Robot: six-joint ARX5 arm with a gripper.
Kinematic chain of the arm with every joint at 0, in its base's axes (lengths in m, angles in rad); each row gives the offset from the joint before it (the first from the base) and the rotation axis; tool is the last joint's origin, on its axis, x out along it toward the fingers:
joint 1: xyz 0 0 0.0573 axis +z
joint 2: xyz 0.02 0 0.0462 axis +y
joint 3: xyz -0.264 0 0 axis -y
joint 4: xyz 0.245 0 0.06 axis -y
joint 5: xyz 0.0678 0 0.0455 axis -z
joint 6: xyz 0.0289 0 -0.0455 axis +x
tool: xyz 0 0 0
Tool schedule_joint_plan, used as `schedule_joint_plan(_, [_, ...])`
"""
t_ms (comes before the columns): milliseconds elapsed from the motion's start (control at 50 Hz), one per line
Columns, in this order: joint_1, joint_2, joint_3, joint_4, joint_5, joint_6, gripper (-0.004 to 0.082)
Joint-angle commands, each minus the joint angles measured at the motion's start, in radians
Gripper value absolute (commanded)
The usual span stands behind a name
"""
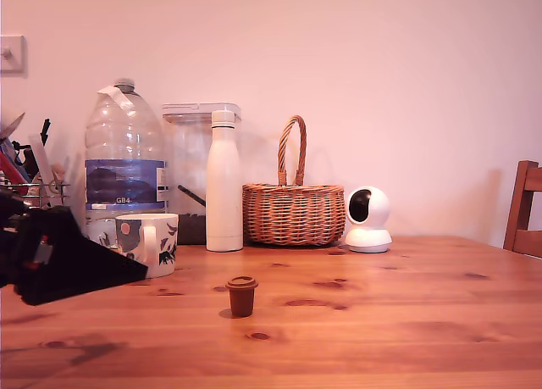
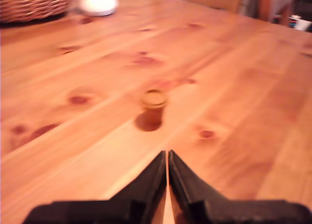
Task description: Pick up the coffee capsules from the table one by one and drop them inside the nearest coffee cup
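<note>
Bare tabletop btwn my end effector & capsule — mug, bottle stand well behind.

One brown coffee capsule stands on the bench. One floral mug, one large clear water jug, one white bottle, one wicker basket, one clear lidded canister and one white camera (seven things in all).

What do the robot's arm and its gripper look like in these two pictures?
The arm is a matt black, angular body with a small red mark on its side. The gripper has two black, wedge-shaped fingers tapering to thin tips. No cables show.
</note>
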State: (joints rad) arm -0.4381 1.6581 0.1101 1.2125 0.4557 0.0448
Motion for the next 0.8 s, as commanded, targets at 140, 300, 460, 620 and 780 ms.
schedule_joint_plan(140, [-0.001,-0.006,0.000,-0.015,-0.021,0.009,-0.0017])
schedule_joint_plan(300, [-0.001,-0.006,0.003,-0.018,-0.048,0.008,-0.0011])
schedule_joint_plan(460, [-0.008,-0.006,0.006,-0.018,-0.091,0.008,0.0081])
schedule_joint_plan(620, [-0.026,-0.006,0.018,-0.025,-0.129,0.007,0.0455])
schedule_joint_plan(780, [-0.039,-0.006,0.028,-0.050,-0.165,0.008,0.0589])
